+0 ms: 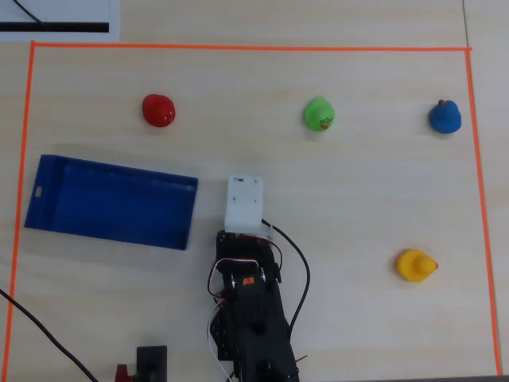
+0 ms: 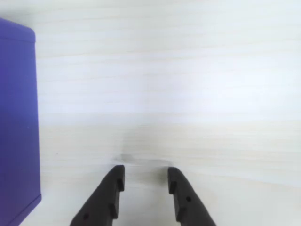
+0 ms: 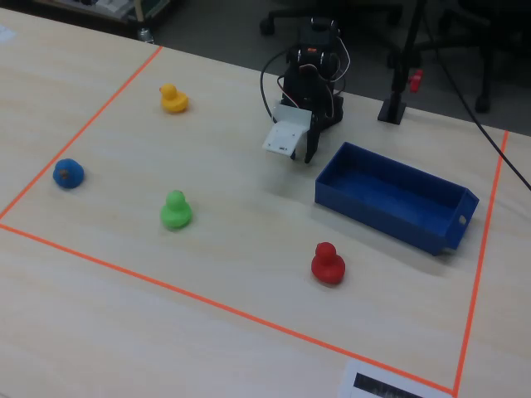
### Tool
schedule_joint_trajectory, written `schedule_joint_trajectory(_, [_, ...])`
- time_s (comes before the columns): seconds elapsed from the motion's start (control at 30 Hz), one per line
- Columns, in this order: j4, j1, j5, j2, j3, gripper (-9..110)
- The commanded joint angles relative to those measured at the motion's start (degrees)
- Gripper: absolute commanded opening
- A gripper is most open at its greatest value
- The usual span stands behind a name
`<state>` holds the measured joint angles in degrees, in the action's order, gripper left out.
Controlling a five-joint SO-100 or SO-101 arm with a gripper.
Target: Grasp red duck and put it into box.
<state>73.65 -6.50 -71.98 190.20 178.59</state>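
gripper [image 2: 146,175] empty, jaws parted slightly over bare table, arm folded near base, likely rest pose. box [image 1: 111,203] just beside it, left in overhead view, empty. red duck [image 1: 158,110] beyond box, well apart, ungrasped; reach not begun.

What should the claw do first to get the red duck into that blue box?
Probably swing out toward the red duck. The claw hangs open and empty over bare table beside the box, and in the overhead view the duck sits alone beyond the box's far edge, up and to the left of the arm. The box holds nothing yet.
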Motion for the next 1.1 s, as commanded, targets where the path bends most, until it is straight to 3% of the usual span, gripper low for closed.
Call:
schedule_joint_trajectory(0.0, [1.23,0.26,0.70,-0.53,-0.35,11])
schedule_joint_trajectory(1.07, [1.23,3.34,0.70,-0.53,-0.35,11])
